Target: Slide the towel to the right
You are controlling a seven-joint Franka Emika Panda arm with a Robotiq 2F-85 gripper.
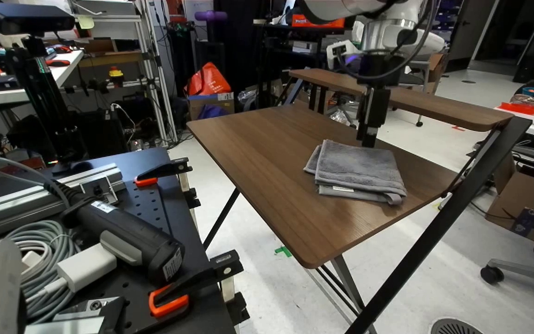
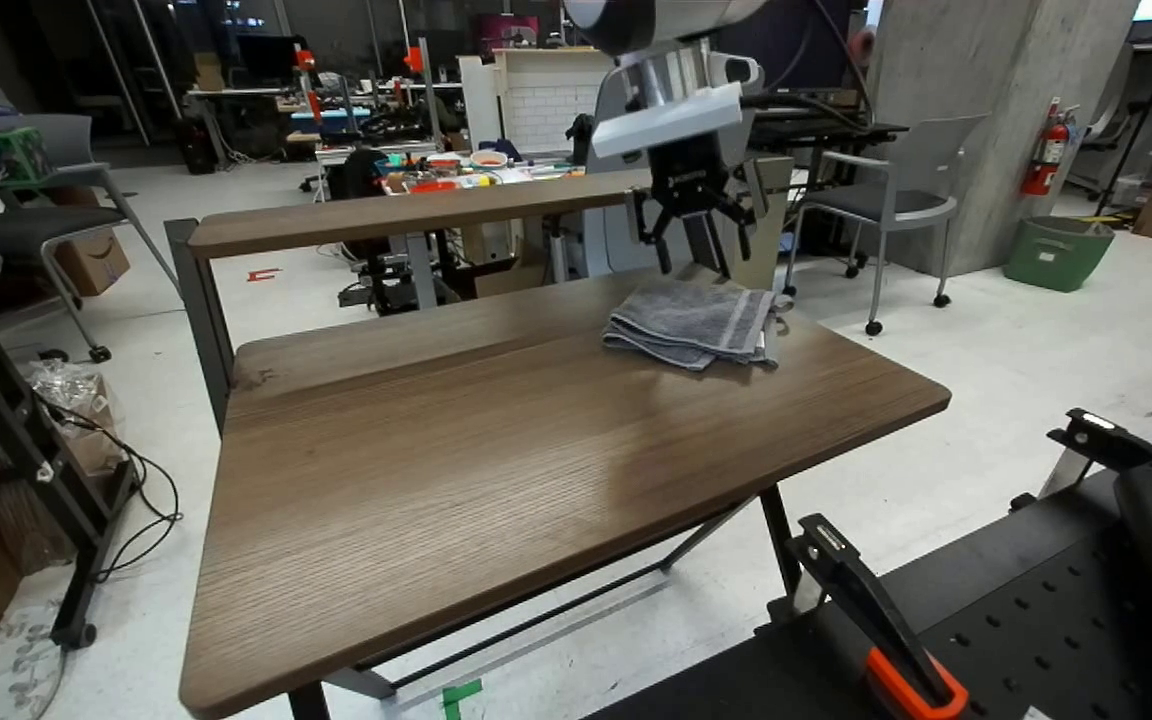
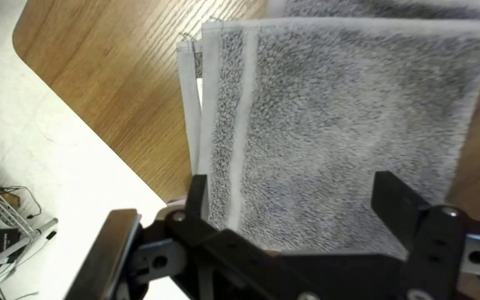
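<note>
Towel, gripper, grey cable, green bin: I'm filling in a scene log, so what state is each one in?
Towel: folded in layers, lying on the brown tabletop.
Gripper: open, jaws spread; whether it touches the towel, I cannot tell.
Grey cable: coiled on the black bench.
Green bin: upright on the floor.

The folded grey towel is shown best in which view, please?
The wrist view: the folded grey towel fills much of it, texture and pale stripe clear, though the black jaws hide part. Both exterior views show it smaller, obliquely.
</note>
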